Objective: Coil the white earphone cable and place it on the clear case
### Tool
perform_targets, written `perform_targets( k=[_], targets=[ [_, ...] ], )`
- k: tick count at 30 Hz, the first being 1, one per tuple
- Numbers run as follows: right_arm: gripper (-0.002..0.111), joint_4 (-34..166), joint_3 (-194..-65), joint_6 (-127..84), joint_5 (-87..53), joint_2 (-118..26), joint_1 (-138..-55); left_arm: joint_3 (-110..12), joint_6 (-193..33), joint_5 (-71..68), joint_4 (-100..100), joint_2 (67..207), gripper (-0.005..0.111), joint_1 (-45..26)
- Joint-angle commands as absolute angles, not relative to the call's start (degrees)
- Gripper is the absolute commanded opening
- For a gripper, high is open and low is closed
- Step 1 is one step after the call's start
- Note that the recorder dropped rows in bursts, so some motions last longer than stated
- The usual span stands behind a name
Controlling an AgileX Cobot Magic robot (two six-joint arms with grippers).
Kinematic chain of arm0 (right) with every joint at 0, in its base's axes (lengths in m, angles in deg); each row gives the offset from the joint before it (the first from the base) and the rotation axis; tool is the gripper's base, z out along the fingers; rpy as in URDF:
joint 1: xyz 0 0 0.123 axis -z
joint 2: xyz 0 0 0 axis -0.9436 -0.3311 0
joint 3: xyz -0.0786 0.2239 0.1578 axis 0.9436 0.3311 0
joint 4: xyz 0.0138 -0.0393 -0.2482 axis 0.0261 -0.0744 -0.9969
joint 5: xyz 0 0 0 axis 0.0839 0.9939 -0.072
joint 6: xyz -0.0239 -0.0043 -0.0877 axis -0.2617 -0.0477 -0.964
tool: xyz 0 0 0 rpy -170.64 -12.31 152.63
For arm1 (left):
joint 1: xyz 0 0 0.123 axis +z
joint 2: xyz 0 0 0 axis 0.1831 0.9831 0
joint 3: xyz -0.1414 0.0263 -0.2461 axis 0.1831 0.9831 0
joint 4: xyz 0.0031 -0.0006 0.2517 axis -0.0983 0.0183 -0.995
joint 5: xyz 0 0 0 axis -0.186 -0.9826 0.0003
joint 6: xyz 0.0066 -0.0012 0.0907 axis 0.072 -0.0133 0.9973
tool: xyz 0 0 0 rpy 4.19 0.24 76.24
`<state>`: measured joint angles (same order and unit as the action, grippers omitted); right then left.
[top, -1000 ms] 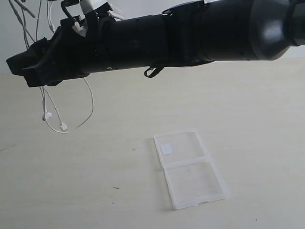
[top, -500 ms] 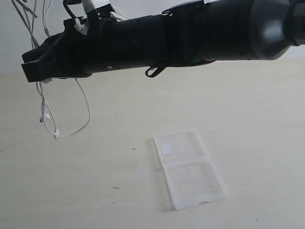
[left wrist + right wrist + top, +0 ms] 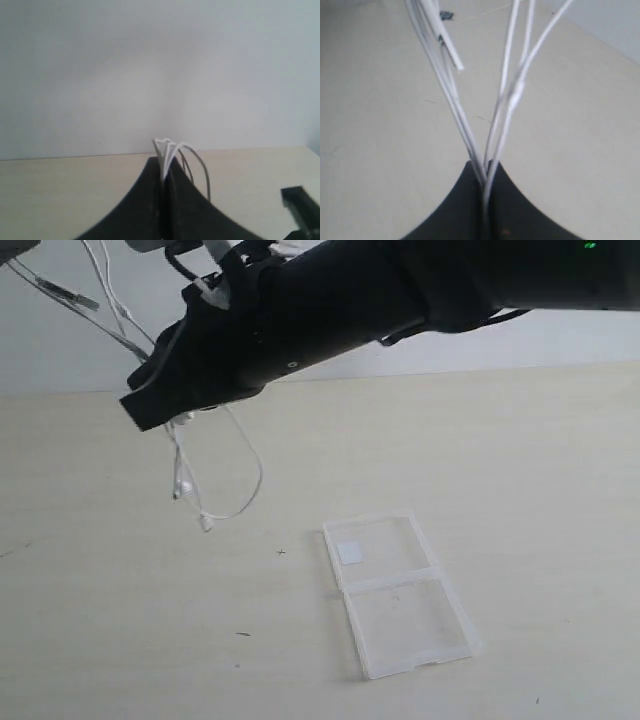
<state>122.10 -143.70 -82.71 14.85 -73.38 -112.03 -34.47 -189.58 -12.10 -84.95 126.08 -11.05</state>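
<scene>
**Exterior view.** The right arm reaches across from the right side. Its right hand (image 3: 138,412) is held in the air over the far-left part of the tabletop (image 3: 520,460). The white earphone cable (image 3: 179,465) hangs from this hand in a loose loop, with its small white ends (image 3: 205,523) dangling clear of the surface. Further strands run up and out past the far-left corner. The clear case (image 3: 397,595) lies flat with both halves spread out, right of the middle and toward the near edge. It is well apart from the cable. The white sticker (image 3: 349,552) is on the half farther from the near edge.

**Left wrist view.** The left hand (image 3: 162,167) is clenched on the cable (image 3: 167,147) – several white strands rise in short arcs from between its pressed-together fingers. The camera looks across the tabletop (image 3: 60,190) toward a plain wall.

**Right wrist view.** The right hand (image 3: 484,172) is clenched on the cable (image 3: 516,94) – two bundles of strands fan away from the pinch, above bare tabletop (image 3: 370,125).
</scene>
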Motion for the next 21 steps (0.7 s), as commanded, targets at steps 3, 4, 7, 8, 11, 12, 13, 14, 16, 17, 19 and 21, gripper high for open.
perform_targets(
  k=[3,4,7,8,11,12,13,14,16,17,19,21],
  targets=[
    [0.0,103.3,-143.5,-70.7,16.0,-66.4,-110.9,-32.0,-189.3,-13.1,-85.1,125.4,0.0,-11.1],
    [0.0,101.3,-143.5,-70.4,16.0,-64.7,-110.9,-31.3,-189.3,-11.6,-84.9,125.4,0.0,-11.1],
    [0.0,96.8,-143.5,-68.3,16.0,-61.3,-110.9,-29.9,-189.3,-7.7,-84.6,125.5,0.0,-11.1],
    [0.0,93.3,-143.5,-66.8,16.0,-59.8,-110.9,-29.0,-189.3,-5.0,-85.6,125.5,0.0,-11.1],
    [0.0,84.9,-143.5,-60.4,16.8,-56.8,-110.9,-27.4,-189.1,2.4,-87.3,125.5,0.0,-11.1],
    [0.0,84.5,-143.5,-59.8,17.1,-56.1,-110.9,-27.4,-189.1,5.6,-89.4,125.5,0.0,-11.1],
    [0.0,84.5,-143.5,-59.8,17.5,-55.5,-110.9,-27.4,-189.1,8.6,-91.2,125.5,0.0,-11.1],
    [0.0,85.2,-143.5,-59.8,17.6,-54.9,-110.9,-27.4,-188.5,12.0,-92.1,125.5,0.0,-11.1],
    [0.0,85.6,-143.5,-59.8,18.1,-54.3,-110.9,-27.4,-186.6,16.9,-92.9,126.2,0.0,-11.1],
    [0.0,85.7,-143.5,-59.8,18.3,-54.0,-110.9,-27.4,-185.4,18.7,-92.9,127.1,0.0,-11.1],
    [0.0,86.9,-143.5,-59.8,18.7,-53.6,-110.9,-27.5,-184.2,19.5,-92.9,128.5,0.006,-11.1],
    [0.0,87.0,-143.5,-59.8,19.7,-53.5,-110.9,-27.8,-184.0,19.7,-92.4,129.7,0.016,-11.1]
  ],
)
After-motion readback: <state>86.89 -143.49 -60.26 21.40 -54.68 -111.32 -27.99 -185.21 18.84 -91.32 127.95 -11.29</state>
